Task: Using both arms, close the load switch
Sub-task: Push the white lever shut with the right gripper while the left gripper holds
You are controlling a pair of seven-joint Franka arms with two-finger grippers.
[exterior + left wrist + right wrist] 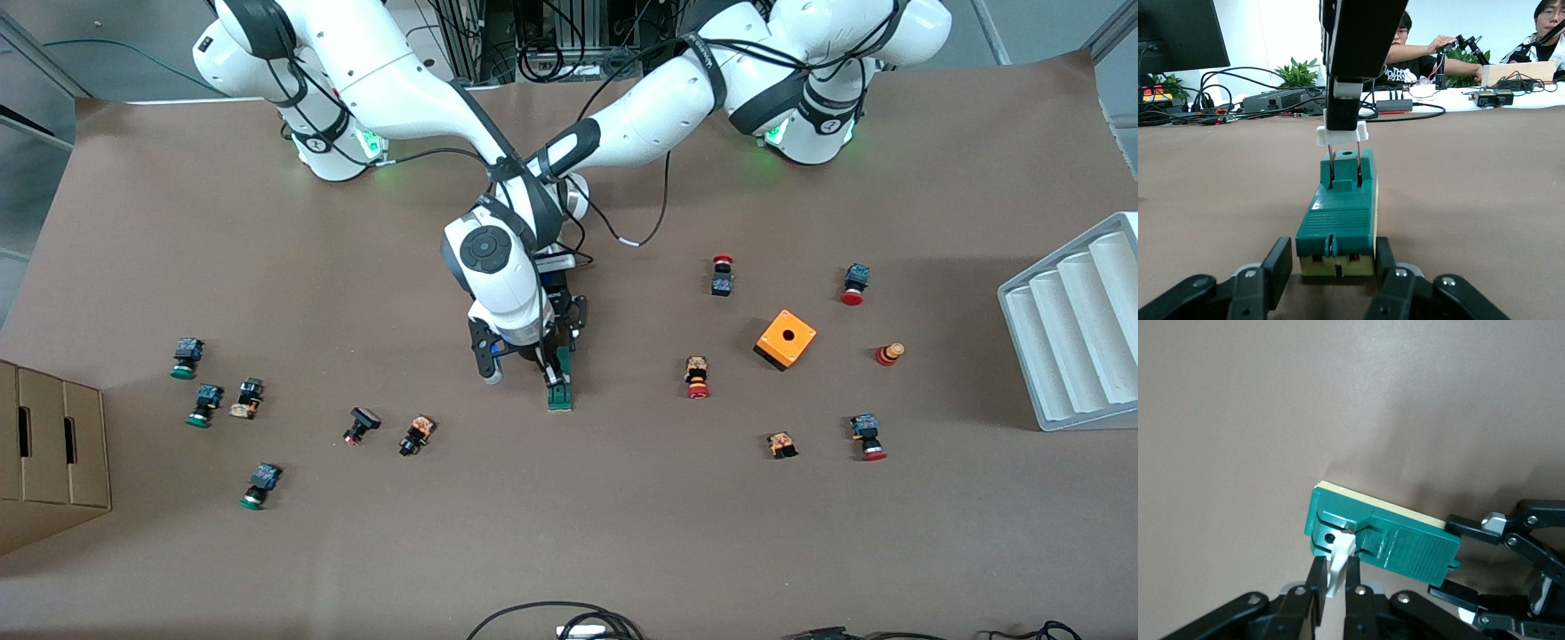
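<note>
My left jaws [1333, 270] squeeze the narrow green plastic load switch [560, 380], mid-worktop. My right jaws [1333, 583] pinch its small white handle [1337, 563], raised. Next, I think: push it down.

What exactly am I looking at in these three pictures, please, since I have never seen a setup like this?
Two white robot arms stand at a brown table. One picture looks down from a high camera facing them; the other two come from cameras on each arm's wrist. Mid-table lies the load switch, a narrow green block. The left gripper clamps the block's sides at one end. The right gripper pinches the switch's small white handle at the other end, which stands raised above the block. Scattered around are push buttons and an orange box, with a cardboard box at the right arm's end and a white tray at the left arm's end.
</note>
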